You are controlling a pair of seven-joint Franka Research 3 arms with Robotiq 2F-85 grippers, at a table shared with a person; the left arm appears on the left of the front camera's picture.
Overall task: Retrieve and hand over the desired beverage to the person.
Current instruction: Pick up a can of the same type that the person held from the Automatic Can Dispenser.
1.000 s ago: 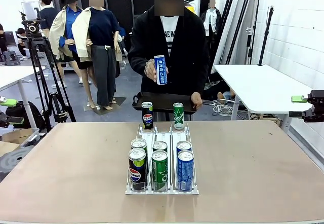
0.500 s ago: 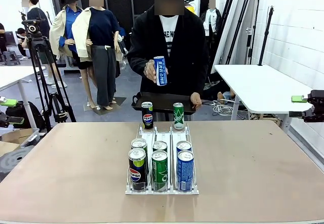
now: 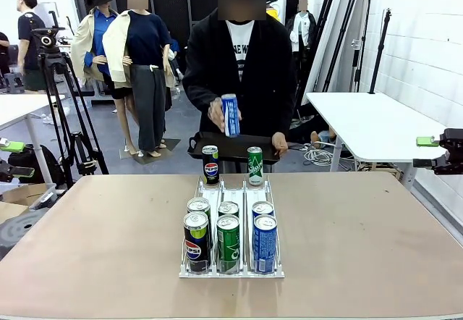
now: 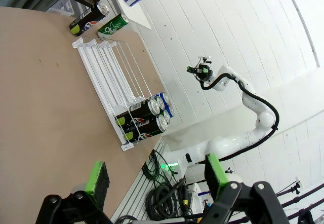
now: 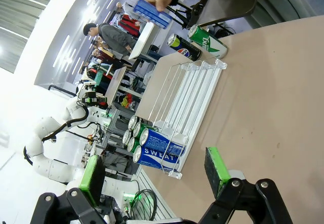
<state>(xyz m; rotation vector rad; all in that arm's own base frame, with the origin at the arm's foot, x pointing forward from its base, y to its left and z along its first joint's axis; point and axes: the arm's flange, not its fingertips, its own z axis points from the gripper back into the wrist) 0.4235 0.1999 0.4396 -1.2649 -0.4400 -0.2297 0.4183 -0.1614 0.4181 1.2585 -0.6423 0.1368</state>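
Front view: the person (image 3: 242, 59) stands at the far side of the counter (image 3: 376, 233) and holds one blue can (image 3: 230, 115) at waist height, just above a black tray (image 3: 239, 148). The can's long axis is near vertical, top end up, lettered side toward the camera.

White wire rack (image 3: 231, 188) mid-counter, three lanes running near to far. Count at the near end, all upright:
- 2 black Pepsi cans (image 3: 196, 242), left lane
- 2 green cans (image 3: 228, 243), middle lane
- 2 blue rack cans (image 3: 265, 243), right lane

At the rack's far end: 1 far Pepsi can (image 3: 210, 164) and 1 far green can (image 3: 255, 166), both upright.

Left wrist view: left hand (image 4: 154, 163) spread wide, nothing between the green pads.

Right wrist view: right hand (image 5: 154, 158) likewise wide and empty.

Counter top is tan and matte. Room: white block wall on the right, white side table (image 3: 369, 121), camera tripod (image 3: 54, 81) on the left.
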